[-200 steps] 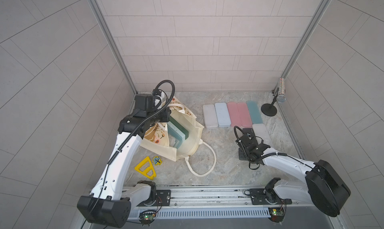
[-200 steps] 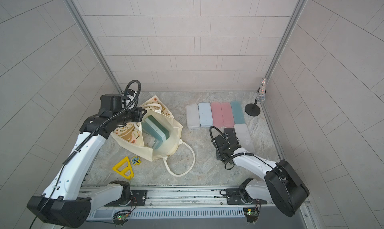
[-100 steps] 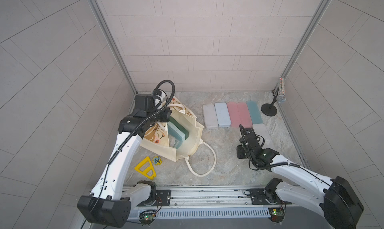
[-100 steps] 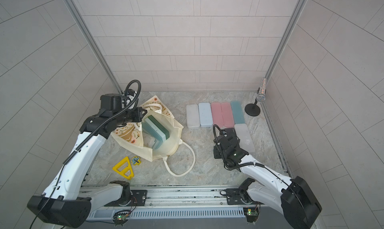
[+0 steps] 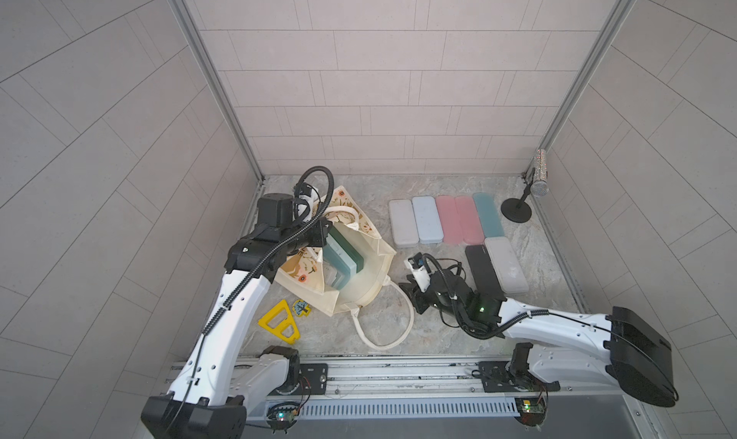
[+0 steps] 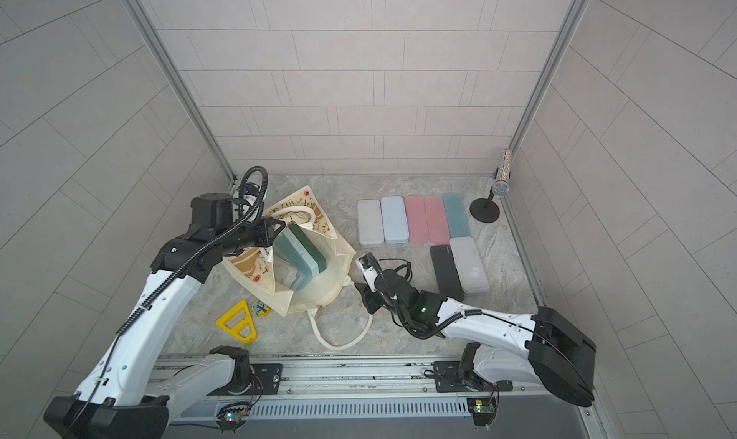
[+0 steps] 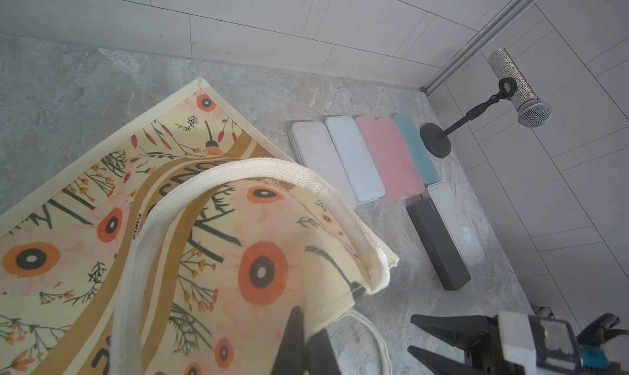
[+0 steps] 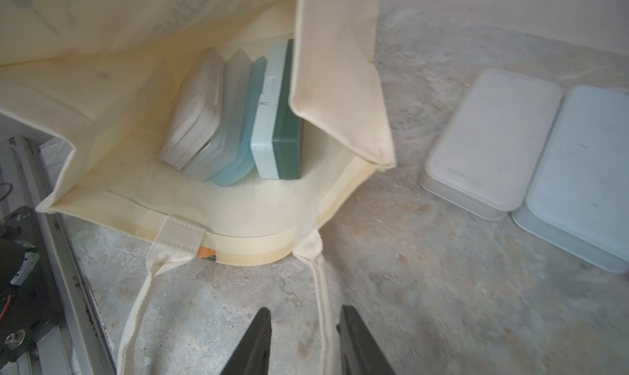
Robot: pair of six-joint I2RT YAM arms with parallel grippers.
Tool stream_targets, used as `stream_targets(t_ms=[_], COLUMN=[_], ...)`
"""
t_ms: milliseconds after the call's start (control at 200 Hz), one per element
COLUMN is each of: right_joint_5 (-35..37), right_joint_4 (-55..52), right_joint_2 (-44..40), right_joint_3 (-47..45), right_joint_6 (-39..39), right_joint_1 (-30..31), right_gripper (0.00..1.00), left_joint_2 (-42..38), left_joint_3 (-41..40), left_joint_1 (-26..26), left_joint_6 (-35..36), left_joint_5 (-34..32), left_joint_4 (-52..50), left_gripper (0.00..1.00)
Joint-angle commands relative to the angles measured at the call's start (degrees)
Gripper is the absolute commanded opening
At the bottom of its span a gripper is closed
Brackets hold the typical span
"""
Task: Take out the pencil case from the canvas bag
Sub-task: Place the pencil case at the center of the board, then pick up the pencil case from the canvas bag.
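Five pencil cases are standing on edge inside the canvas bag, which is lying open on the surface. We are pinching the bag's top edge with our left end effector, closed tight on the cloth. Our right end effector is hovering just beside the bag's mouth, over a rope handle, its jaws a little apart and holding nothing.

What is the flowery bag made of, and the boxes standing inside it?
The canvas bag looks like woven cloth, matte: it folds and sags, with stitched edges. Its handle seems thick woven cotton webbing; the weave shows. The pencil cases inside look like hard plastic, smooth, some frosted, with stiff rounded corners.
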Motion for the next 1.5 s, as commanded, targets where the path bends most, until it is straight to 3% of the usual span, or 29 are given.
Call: stream_targets(t_ms=[0,205,345,595,1131,1491], right_joint_5=[-0.4,1.5,8.9,14.4,19.3,15.2], right_joint_4=[5.9,11.9,21.3,29.6,37.5,38.1], right_joint_2=[3.4,13.9,21.4,29.5,43.1,47.2], right_joint_3=[3.8,8.6,9.1,11.3,19.2,22.6], right_joint_6=[-4.8,-8.6,-7.0,-3.8,-4.1,-1.5], right_joint_1=[3.1,7.7,7.7,6.2,4.2,0.5], right_gripper=[0.37,0.37,0.37,0.39,0.46,0.46], left_joint_2=[-1.2,-1.2,-0.5,0.0,0.9,1.6], left_joint_3=[-0.4,-0.4,-0.7,-0.8,-0.2,-0.1], left_joint_1=[0.0,0.0,0.0,0.0,0.0,-0.1], left_joint_6=[-2.1,-3.6,-6.2,-6.8,-6.2,-6.2], left_joint_5=[-0.4,-2.2,-3.2,-2.9,2.6,4.6], left_joint_4=[1.1,-0.8,-2.6,-6.8,-6.9,-6.2], left_gripper=[0.0,0.0,0.0,0.0,0.0,0.0])
